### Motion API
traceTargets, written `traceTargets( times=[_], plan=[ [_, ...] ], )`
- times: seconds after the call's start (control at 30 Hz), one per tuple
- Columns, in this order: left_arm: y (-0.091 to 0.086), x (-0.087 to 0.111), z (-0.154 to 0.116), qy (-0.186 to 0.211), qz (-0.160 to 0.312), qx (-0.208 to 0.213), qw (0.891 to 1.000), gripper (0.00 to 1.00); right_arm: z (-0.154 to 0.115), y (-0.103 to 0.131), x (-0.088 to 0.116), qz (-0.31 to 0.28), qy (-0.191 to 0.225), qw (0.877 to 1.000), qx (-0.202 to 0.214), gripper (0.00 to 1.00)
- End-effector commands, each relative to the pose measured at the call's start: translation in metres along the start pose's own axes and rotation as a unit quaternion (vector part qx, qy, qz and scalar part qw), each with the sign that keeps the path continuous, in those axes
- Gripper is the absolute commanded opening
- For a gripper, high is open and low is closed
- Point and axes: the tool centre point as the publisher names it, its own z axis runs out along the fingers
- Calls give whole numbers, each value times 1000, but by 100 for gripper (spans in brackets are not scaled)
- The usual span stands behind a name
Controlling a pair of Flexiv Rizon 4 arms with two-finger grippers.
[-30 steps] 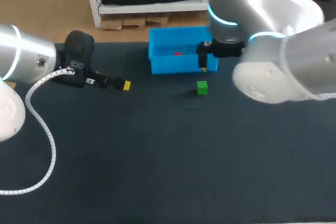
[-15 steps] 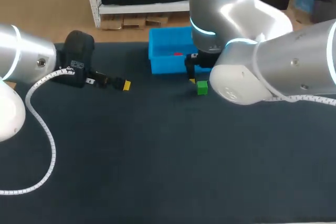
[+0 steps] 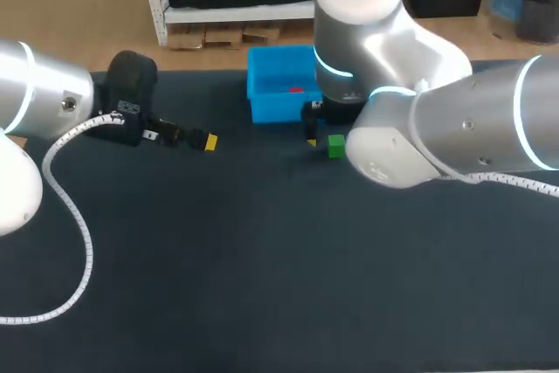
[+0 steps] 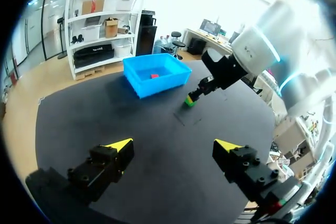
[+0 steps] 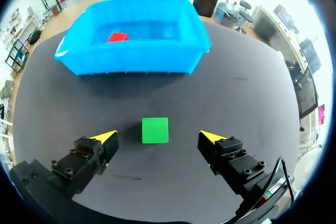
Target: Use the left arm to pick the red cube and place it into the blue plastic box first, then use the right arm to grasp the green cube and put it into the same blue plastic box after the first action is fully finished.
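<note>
Head, right side: right arm (image 3: 419,137) has swung off the blue box (image 3: 272,111) and now sits low over the green cube (image 3: 336,147)
Head, left side: left gripper (image 3: 210,141) is well left of the box and hasn't budged
Left wrist: fingers (image 4: 118,148) spread wide with nothing between them, box far ahead
Right wrist: right gripper (image 5: 158,137) gapes wide, green cube between its fingers, untouched, edges square to them
Box: long side runs across ahead, red cube (image 5: 117,37) inside
</note>
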Motion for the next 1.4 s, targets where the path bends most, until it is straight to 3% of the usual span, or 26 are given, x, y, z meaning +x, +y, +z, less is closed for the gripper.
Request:
traceTargets(
  times=[0.03,0.67,0.7,0.73,0.77,1.4],
  plan=[
    [2,1,0,-4,1,4,1000,100,14,0,-1,-2,0,1000,-2,100],
    [2,1,0,-4,1,4,1000,100,33,1,-13,-28,4,1000,2,100],
    [2,1,0,-4,1,4,1000,100,33,1,-12,-26,6,1000,2,70],
    [2,1,0,-4,1,4,1000,100,33,0,-12,-25,7,1000,3,29],
    [2,1,0,-4,1,4,1000,100,35,-1,-11,-25,9,1000,3,0],
    [2,1,0,-4,1,4,1000,100,26,-9,-13,-12,7,1000,-9,0]
  ],
)
